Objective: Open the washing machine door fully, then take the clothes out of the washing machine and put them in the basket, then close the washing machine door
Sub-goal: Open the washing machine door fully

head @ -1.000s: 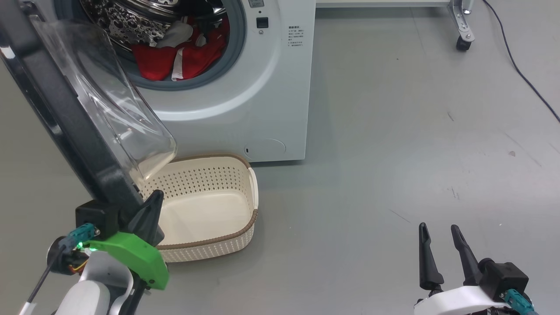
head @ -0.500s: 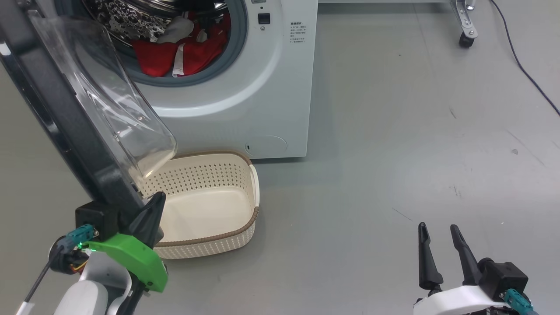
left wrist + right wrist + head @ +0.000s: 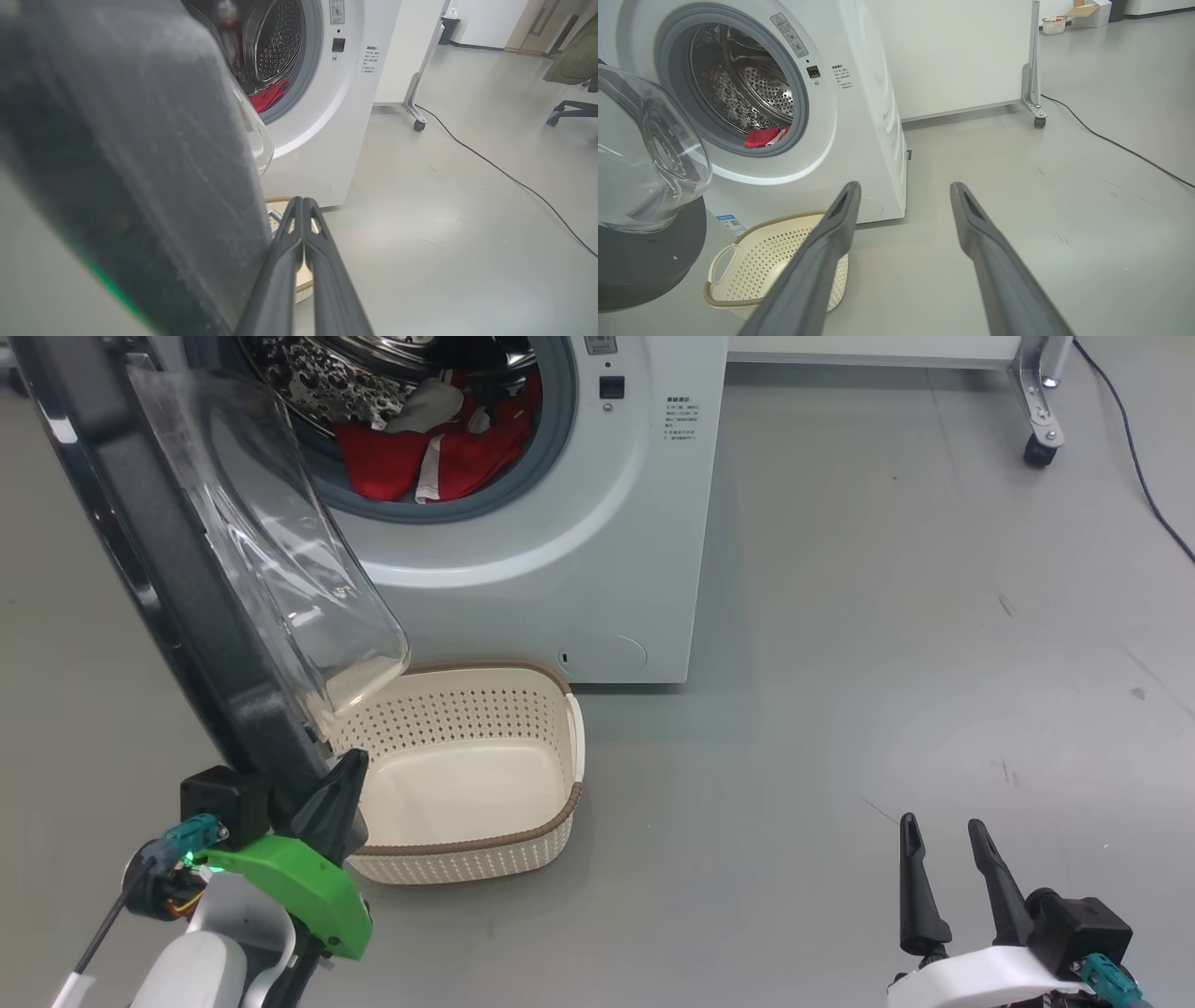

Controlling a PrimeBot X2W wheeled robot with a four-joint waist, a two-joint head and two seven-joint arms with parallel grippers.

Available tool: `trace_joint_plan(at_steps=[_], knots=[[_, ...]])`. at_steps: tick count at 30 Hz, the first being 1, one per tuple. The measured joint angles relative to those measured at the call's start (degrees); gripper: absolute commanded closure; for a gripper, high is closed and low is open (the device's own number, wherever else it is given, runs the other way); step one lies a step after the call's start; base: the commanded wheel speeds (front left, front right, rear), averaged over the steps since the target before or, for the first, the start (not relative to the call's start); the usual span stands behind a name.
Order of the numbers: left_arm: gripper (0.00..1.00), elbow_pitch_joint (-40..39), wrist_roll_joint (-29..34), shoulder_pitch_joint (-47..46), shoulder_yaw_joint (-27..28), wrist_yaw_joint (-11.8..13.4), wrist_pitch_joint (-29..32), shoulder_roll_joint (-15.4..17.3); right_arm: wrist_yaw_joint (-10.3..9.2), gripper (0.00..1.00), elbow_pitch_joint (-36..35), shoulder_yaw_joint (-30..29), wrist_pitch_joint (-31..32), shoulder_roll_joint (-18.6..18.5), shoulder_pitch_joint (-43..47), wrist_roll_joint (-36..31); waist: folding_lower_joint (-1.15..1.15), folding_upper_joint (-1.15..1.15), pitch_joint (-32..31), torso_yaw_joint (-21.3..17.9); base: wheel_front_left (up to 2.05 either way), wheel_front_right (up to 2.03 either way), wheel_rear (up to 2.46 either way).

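Note:
The white washing machine (image 3: pixel 597 569) stands at the top of the head view with its drum exposed. Red and white clothes (image 3: pixel 429 462) lie in the drum. The washing machine door (image 3: pixel 168 607) is swung out to the left, its glass bowl (image 3: pixel 280 560) hanging over the cream basket (image 3: pixel 467 775) on the floor. My left gripper (image 3: pixel 341 793) is shut on nothing, right beside the door's black rim (image 3: pixel 117 163) at its lower edge; I cannot tell whether they touch. My right gripper (image 3: pixel 943 877) hangs open over bare floor, far right of the basket (image 3: pixel 752 261).
A wheeled metal frame (image 3: pixel 1038 443) and a black cable (image 3: pixel 1134 448) lie at the back right. An office chair (image 3: pixel 572 109) stands further off. Grey floor stretches wide to the right of the machine (image 3: pixel 859 116).
The whole head picture has shifted to the right and a little down, so the camera has moved. Both grippers hold the same state, the left still beside the door's edge.

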Motion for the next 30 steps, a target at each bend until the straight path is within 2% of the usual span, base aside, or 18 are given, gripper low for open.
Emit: trace_joint_plan(at_steps=[16,30], knots=[[1.00,2.03,-0.03,-0.28,0.24,-0.01,-1.30,-0.19,0.68,0.00,0.66,-0.24,0.00,0.16,0.03,-0.34,0.00,0.00,-0.73,5.14,0.00,0.00,0.00],[1.00,2.90,-1.65,-0.70,4.10,0.27,-2.52,0.45,0.96,0.00,0.68,0.36,0.00,0.31,-0.02,-0.48,0.00,0.00,0.61,9.24,0.00,0.00,0.00]])
